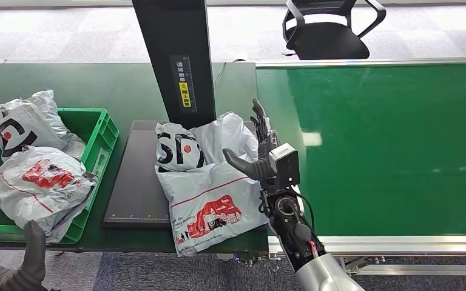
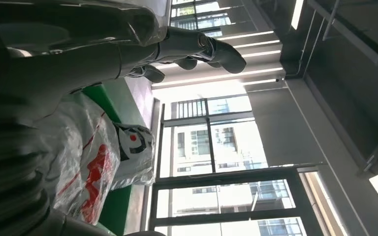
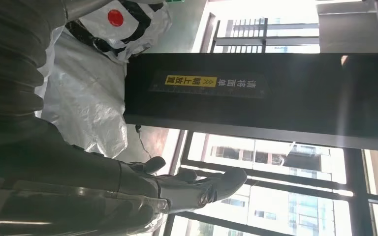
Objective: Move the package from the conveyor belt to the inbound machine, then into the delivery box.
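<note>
Two grey-white packages lie together on the inbound machine's black plate point(image 1: 132, 176): one with black lettering point(image 1: 178, 149), and a larger one with a red print point(image 1: 211, 199) that overhangs the table's front edge. My right hand point(image 1: 260, 153) stands at their right side, fingers stretched forward and thumb reaching over the red-print package; it holds nothing. The right wrist view shows this hand point(image 3: 197, 189) beside the package point(image 3: 86, 98). My left hand point(image 1: 33, 251) is low at the front left, by the green delivery box point(image 1: 102, 130), fingers apart point(image 2: 192, 49) and empty.
The delivery box holds two more packages, one black-patterned point(image 1: 19, 124) and one red-printed point(image 1: 39, 182). The machine's black column point(image 1: 173, 54) rises behind the plate. The green conveyor belt point(image 1: 388, 139) spans the right. A black office chair point(image 1: 327, 30) stands behind it.
</note>
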Motion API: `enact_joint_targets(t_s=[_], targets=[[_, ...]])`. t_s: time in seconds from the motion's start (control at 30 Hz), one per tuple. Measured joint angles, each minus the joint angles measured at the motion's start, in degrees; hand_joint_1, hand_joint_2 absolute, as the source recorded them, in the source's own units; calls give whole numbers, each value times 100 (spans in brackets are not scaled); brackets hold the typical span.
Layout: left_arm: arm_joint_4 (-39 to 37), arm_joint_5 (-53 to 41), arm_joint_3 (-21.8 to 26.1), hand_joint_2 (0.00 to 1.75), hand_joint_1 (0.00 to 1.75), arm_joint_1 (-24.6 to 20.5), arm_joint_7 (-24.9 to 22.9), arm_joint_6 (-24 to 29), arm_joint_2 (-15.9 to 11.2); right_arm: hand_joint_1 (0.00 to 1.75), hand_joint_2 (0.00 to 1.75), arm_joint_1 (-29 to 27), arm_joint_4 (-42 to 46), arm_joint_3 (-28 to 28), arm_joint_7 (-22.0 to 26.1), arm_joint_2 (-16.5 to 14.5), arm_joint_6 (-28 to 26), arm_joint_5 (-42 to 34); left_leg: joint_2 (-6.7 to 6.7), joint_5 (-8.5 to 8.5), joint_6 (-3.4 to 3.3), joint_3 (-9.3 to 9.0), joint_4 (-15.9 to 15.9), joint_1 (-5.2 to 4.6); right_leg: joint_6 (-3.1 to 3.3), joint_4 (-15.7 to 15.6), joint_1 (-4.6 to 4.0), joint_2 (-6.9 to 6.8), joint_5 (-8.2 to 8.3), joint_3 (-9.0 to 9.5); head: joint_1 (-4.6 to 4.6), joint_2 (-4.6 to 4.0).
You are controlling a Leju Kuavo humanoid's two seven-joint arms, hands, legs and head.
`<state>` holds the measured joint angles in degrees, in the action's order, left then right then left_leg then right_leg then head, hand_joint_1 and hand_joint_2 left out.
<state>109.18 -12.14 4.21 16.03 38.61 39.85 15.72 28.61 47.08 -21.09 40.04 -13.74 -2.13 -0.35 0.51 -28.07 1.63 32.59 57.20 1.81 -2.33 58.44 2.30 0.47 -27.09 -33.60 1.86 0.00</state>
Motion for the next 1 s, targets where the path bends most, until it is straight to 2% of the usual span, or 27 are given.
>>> enact_joint_targets(t_s=[0.13,0.33,0.73,0.83,0.93,1.0], targets=[[177,-303,79,175,0,-15,-1,-10,-1,0,175,-336,396,60,0,-28,83,-210,-2,0,0,-2,1,-1,0,-1,1,0,0,1,1,0],[-36,-890,-232,175,0,-69,-1,-5,0,0,175,-862,1039,177,0,-38,201,-304,7,-1,0,-1,1,-1,0,-2,2,1,0,-2,0,0],[-302,-1082,-381,175,0,-119,-2,-5,-4,0,175,-1064,1373,282,0,-39,262,-318,4,-1,0,-3,2,-2,0,-3,2,0,0,-3,0,0],[-1003,-2088,-621,175,0,-276,-150,-37,-24,0,175,-1301,1646,350,0,-87,434,-380,-9,-1,0,-3,3,-5,-4,-4,5,-10,-3,0,-1,0],[-2094,-3277,-984,175,0,-661,-814,-210,-67,0,175,-1727,2081,366,0,-190,457,-232,-6,-2,1,-2,2,-5,-4,-3,5,-8,-3,1,-3,0],[-2800,-3747,-1147,175,0,-966,-1265,-269,-118,0,175,-1988,2302,308,0,-239,318,-25,2,-4,3,-3,1,-4,-2,-3,4,-3,-2,-1,-5,0]])
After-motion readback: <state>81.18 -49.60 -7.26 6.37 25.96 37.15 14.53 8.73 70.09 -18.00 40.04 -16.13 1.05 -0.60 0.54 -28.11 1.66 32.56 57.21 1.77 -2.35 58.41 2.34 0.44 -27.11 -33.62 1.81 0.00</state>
